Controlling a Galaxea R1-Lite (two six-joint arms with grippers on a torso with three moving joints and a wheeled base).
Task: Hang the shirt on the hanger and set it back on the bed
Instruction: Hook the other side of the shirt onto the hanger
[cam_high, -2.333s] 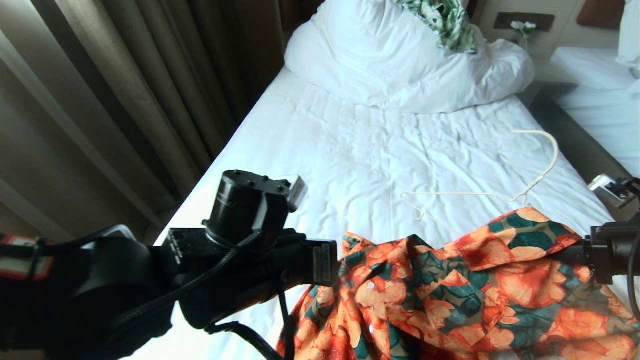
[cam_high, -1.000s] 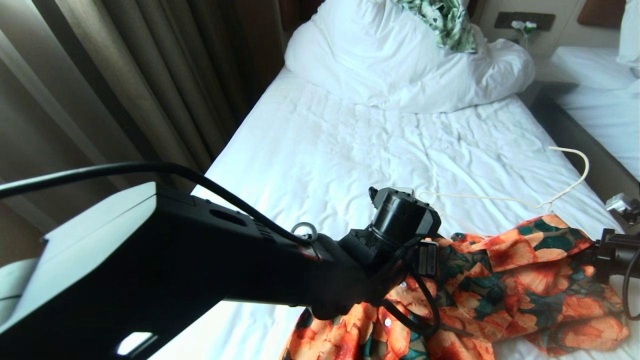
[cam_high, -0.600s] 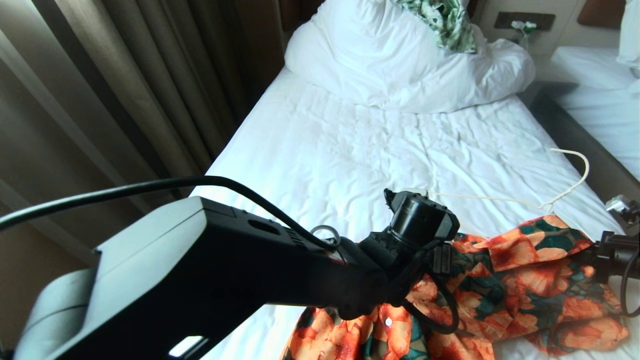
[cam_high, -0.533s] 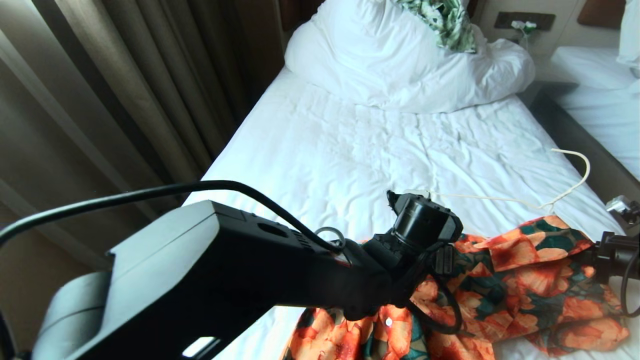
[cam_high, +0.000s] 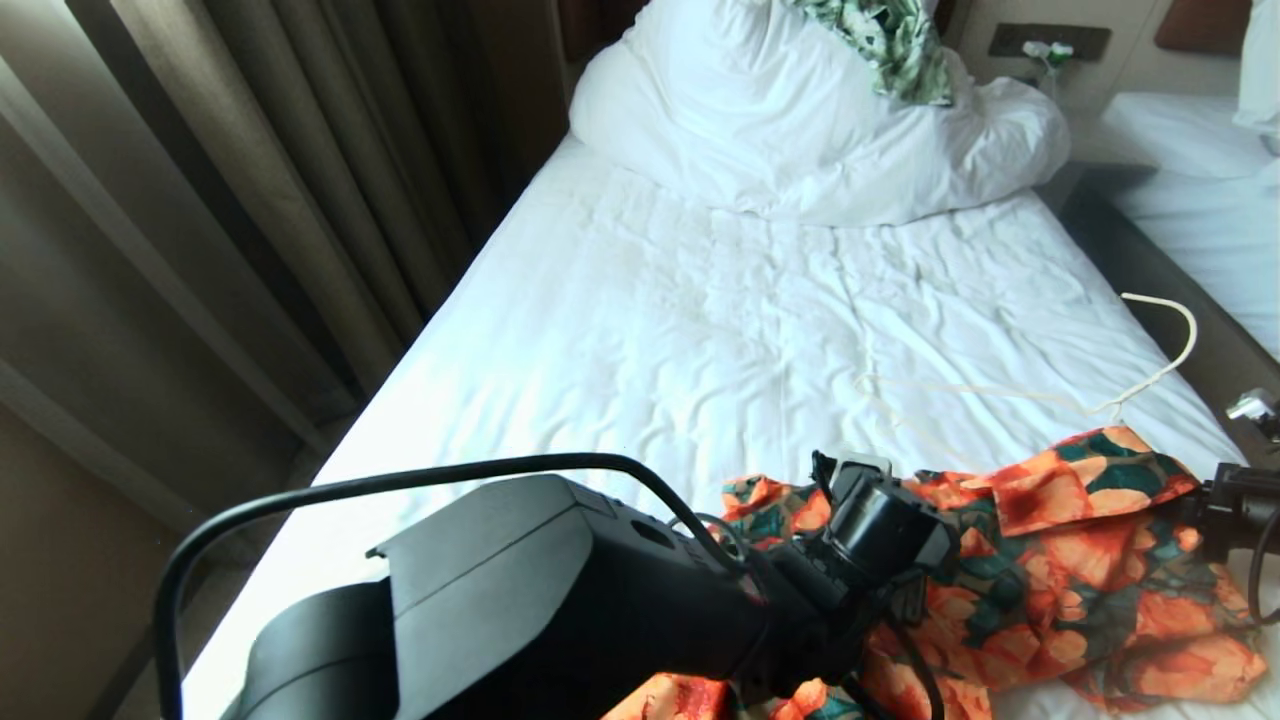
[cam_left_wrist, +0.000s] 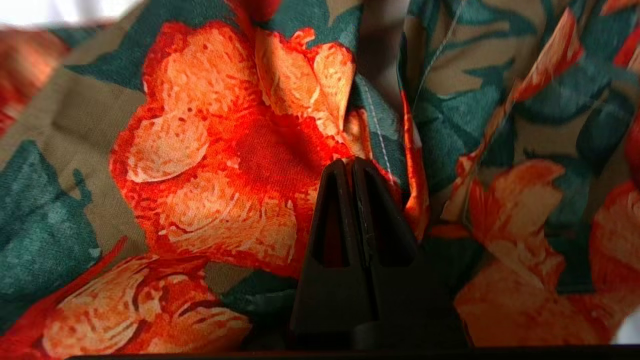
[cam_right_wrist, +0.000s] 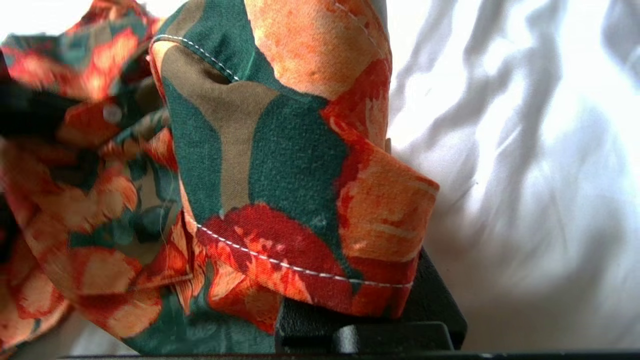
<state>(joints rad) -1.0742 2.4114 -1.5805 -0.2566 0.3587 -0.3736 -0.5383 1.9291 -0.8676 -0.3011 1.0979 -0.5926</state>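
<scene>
The shirt (cam_high: 1050, 570) was found crumpled at the near right of the bed (cam_high: 700, 330), at about 5 o'clock in the head view. The hanger (cam_high: 1100, 405) lay on the sheet just beyond it, at about 3 o'clock, its near part hidden under the cloth and its hook toward the bed's right edge. The left gripper (cam_left_wrist: 354, 167) was pressed into the shirt's folds; its fingers were seen together, and whether cloth was pinched between the tips could not be told. The right gripper (cam_right_wrist: 350, 312) was closed on a stitched edge of the shirt, fabric draped over its fingers.

Step judged in hand: spreading the shirt between both arms, with one arm of the hanger already inside it and the other still out. The next move would probably call for a shoulder opening to be held open and clear of the wire.
</scene>
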